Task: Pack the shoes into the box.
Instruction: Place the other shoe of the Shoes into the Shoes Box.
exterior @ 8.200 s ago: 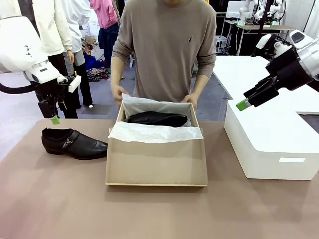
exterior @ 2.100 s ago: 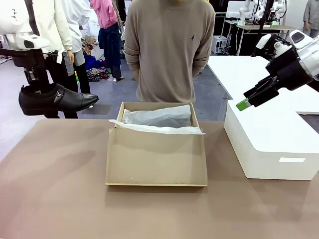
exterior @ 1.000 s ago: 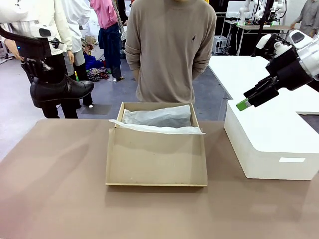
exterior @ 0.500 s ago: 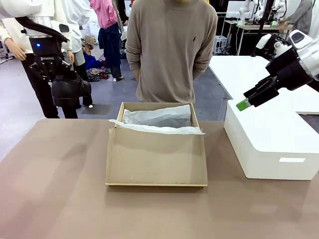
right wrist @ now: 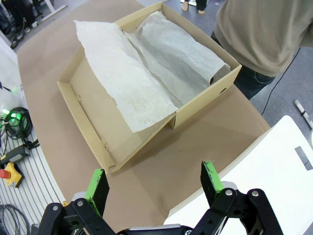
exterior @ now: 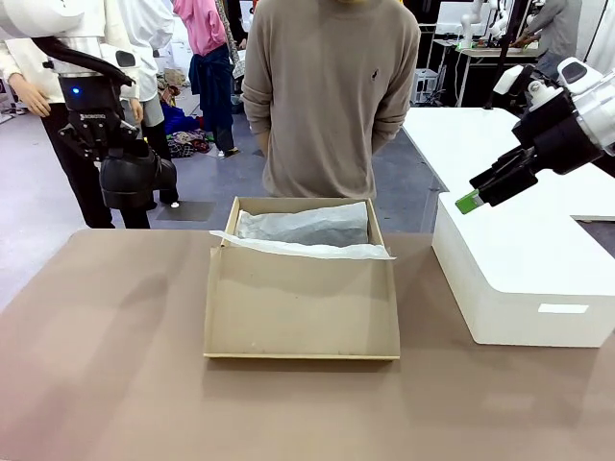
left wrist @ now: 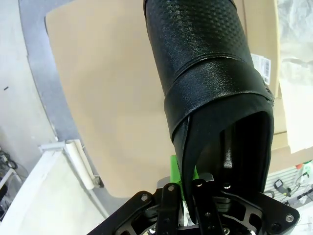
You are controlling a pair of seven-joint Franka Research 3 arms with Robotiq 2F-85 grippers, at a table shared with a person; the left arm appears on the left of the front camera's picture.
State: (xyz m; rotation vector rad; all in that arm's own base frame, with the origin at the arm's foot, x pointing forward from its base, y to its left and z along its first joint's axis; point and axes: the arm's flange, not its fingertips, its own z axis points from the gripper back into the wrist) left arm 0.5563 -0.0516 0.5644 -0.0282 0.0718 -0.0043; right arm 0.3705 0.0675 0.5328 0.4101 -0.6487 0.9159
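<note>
One shiny black shoe (exterior: 136, 179) hangs in the air at the far left, above the table's back corner, toe turned away from me. My left gripper (exterior: 104, 142) is shut on its heel rim; in the left wrist view the shoe (left wrist: 210, 78) stretches away from the gripper (left wrist: 183, 182) over the table. The brown cardboard box (exterior: 302, 305) lies open mid-table with its lid flap toward me. White tissue paper (exterior: 306, 230) covers a mound in its far half, and the other shoe is hidden. My right gripper (exterior: 473, 197) hovers open high at the right, looking down on the box (right wrist: 93, 115).
A large white rounded box (exterior: 524, 279) stands on the table's right side, under my right gripper. A person in a tan sweater (exterior: 332, 96) stands at the far edge behind the cardboard box, hands out of sight. Other people stand behind the left arm.
My left gripper has lifted the shoe off the table and turned it from pointing right to toe away from me. The person folded tissue over the first shoe and withdrew both hands. The right arm stayed still.
</note>
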